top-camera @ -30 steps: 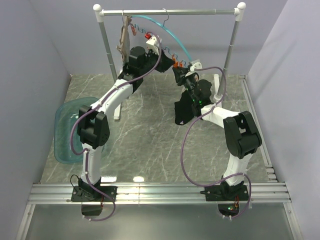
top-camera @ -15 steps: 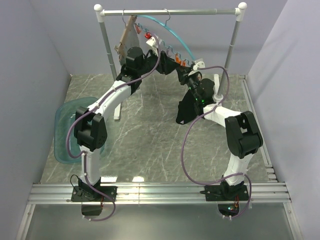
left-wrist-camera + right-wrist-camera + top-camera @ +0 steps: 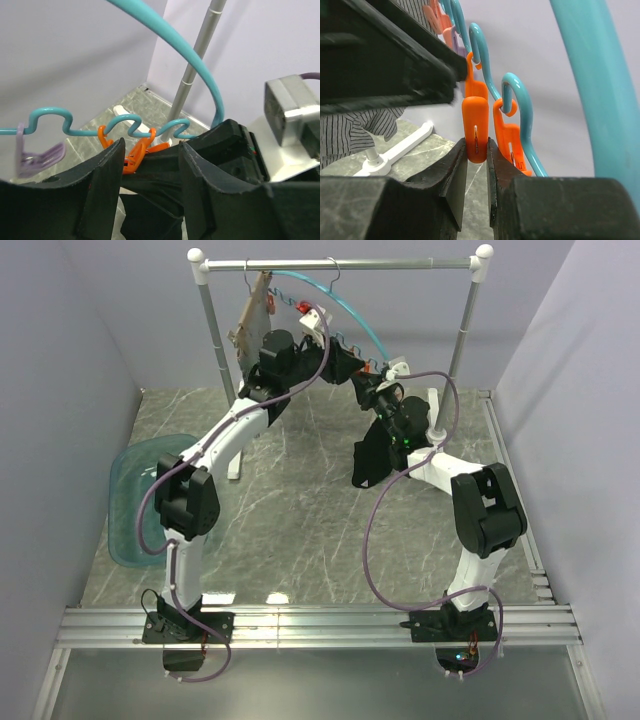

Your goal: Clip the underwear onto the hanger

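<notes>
Underwear (image 3: pixel 366 464) hangs over the grey marbled surface (image 3: pixel 300 505) between lilac walls (image 3: pixel 70 360), top hidden behind the right pincer (image 3: pixel 476 152) squeezing an orange clip (image 3: pixel 475 120); left pincer (image 3: pixel 151 146) grip unclear.

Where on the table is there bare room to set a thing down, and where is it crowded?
Bare: the table between left arm and right arm, and its back left corner between basket and rack post. Crowded: under the rod, where left gripper, right gripper, hanger and underwear meet.

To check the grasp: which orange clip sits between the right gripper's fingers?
The left orange clip, seen from the right wrist; the right orange clip hangs outside.
</notes>
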Available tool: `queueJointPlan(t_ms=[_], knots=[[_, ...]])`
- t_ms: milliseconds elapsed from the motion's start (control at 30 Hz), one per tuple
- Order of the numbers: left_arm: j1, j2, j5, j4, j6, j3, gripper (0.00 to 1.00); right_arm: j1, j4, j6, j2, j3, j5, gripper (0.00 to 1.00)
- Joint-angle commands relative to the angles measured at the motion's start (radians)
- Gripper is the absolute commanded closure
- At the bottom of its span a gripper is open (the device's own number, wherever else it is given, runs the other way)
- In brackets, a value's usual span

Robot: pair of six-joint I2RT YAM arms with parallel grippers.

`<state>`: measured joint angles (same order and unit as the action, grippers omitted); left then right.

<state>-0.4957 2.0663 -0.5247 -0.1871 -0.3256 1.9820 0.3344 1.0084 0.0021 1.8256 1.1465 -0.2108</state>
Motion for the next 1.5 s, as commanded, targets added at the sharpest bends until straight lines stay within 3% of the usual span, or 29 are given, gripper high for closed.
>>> queueJointPlan(t_ms=[0,267,367,667,833,900,1033,1067,1200,1467], knots=[[-0.012,0.028,0.038,0.034,0.023,0.057,0.48,-0.012,0.025,-0.004,-0.063,0.013,-0.013,1.00],[-0.018,0.029,0.049,0.020,0.020,0.026,0.49,-0.012,0.024,-0.004,-0.069,0.007,-0.027,1.00],[-0.018,0.029,0.058,-0.011,0.014,0.024,0.53,-0.011,0.022,-0.004,-0.071,0.001,-0.035,1.00],[-0.020,0.054,0.074,-0.014,0.025,0.055,0.70,-0.012,0.025,-0.004,-0.084,-0.008,-0.042,1.00],[-0.018,0.057,0.078,-0.015,0.025,0.057,0.88,-0.014,0.024,-0.004,-0.088,-0.011,-0.048,1.00],[-0.018,0.055,0.081,-0.021,0.020,0.054,1.00,-0.014,0.021,-0.004,-0.089,-0.014,-0.048,1.00],[-0.017,0.052,0.074,-0.025,0.013,0.054,1.00,-0.014,0.013,-0.004,-0.089,-0.014,-0.055,1.00],[-0.018,0.054,0.069,-0.025,0.013,0.054,1.00,-0.014,0.006,-0.004,-0.092,-0.013,-0.055,0.93],[-0.018,0.055,0.069,-0.018,0.014,0.058,1.00,-0.015,-0.010,0.021,-0.104,-0.022,-0.076,0.82],[-0.018,0.045,0.038,-0.026,-0.004,0.044,1.00,-0.014,-0.050,0.029,-0.097,-0.007,-0.068,0.71]])
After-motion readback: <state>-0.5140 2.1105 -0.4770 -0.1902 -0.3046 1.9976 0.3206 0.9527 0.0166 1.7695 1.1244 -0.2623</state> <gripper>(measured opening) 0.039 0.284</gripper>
